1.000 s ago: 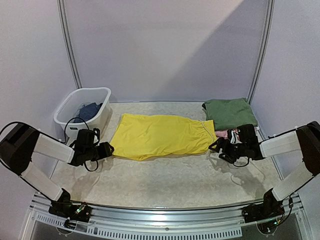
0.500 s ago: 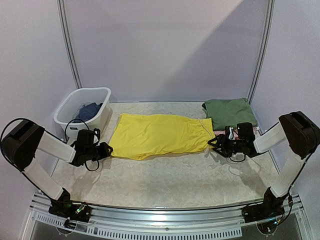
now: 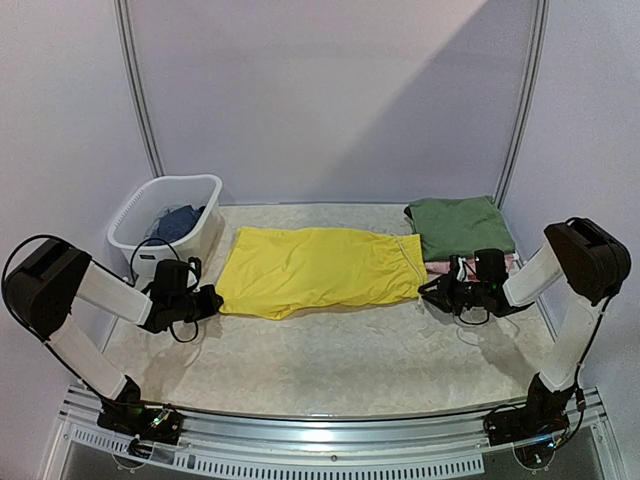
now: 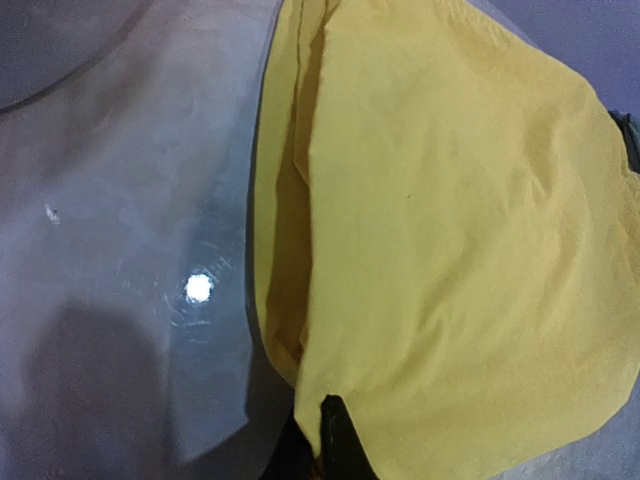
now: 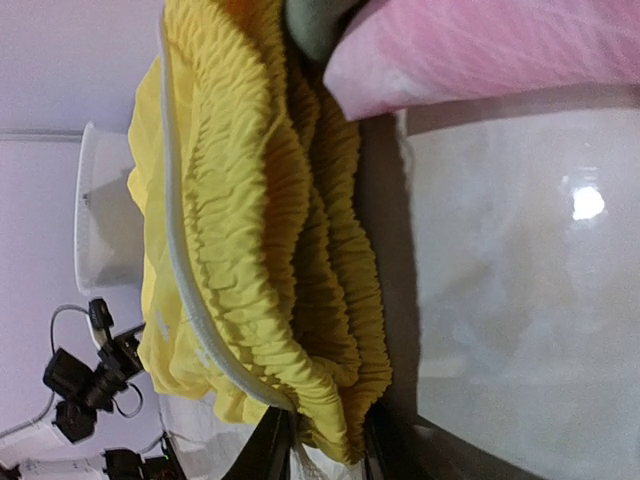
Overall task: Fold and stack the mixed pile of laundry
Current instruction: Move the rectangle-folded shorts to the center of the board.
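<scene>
The yellow shorts (image 3: 315,270) lie flat across the middle of the table. My left gripper (image 3: 208,298) is shut on their left hem edge; in the left wrist view the yellow cloth (image 4: 450,250) runs down between the dark fingers (image 4: 340,445). My right gripper (image 3: 432,290) is closing on the gathered waistband (image 5: 270,250) at the right end, one finger on each side of the bunched elastic. A folded olive-green garment (image 3: 460,225) sits at the back right on a pink garment (image 3: 445,267). A dark blue garment (image 3: 178,222) lies in the basket.
The white slotted basket (image 3: 150,195) stands at the back left, just behind my left arm. The green and pink stack lies close behind my right gripper, the pink edge (image 5: 480,45) almost touching the waistband. Metal frame posts rise at the back corners.
The left gripper has closed and the right is closing on the ends of the yellow shorts. The right arm has drawn in lower toward the waistband, and the left end of the shorts has shifted slightly.
</scene>
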{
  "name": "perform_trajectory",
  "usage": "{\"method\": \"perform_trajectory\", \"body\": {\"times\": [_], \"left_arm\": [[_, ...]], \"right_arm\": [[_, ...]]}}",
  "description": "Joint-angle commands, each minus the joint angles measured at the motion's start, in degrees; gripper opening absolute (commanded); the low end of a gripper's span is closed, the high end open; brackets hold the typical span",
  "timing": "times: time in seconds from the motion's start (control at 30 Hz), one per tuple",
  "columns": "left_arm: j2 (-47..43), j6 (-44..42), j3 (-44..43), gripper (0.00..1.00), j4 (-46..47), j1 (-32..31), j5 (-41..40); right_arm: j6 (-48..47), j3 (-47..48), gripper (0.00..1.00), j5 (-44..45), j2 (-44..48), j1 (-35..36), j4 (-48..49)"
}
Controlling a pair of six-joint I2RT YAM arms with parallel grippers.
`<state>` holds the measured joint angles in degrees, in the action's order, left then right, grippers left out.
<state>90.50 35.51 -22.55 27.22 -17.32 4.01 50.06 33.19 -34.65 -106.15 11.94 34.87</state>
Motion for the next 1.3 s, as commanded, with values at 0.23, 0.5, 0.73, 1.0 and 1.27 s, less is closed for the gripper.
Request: {"method": "perform_trajectory", "body": {"times": [0.23, 0.5, 0.73, 1.0, 1.27], "left_arm": [[-6.21, -0.05, 1.55, 0.0, -6.52, 0.68, -1.35], [-19.98, 3.83, 5.08, 0.0, -17.91, 0.53, -3.11], [-36.45, 6.71, 7.53, 0.0, -32.07, -1.17, -5.18], [-50.14, 9.29, 10.88, 0.28, -39.45, -2.72, -4.54], [-55.71, 6.02, 2.33, 0.58, -49.73, -10.29, -12.43]], "right_arm": [[-2.78, -0.38, 0.0, 1.5, -1.01, -0.9, -8.62], [-4.13, -8.52, 0.0, 4.89, 12.47, -0.63, -17.88], [-2.77, -16.04, 0.0, 10.32, 30.19, 2.02, -28.62], [-1.67, -20.03, 0.43, 12.04, 53.15, 3.02, -43.03], [-2.19, -19.09, 0.99, 12.88, 65.52, 3.02, -46.58]]}}
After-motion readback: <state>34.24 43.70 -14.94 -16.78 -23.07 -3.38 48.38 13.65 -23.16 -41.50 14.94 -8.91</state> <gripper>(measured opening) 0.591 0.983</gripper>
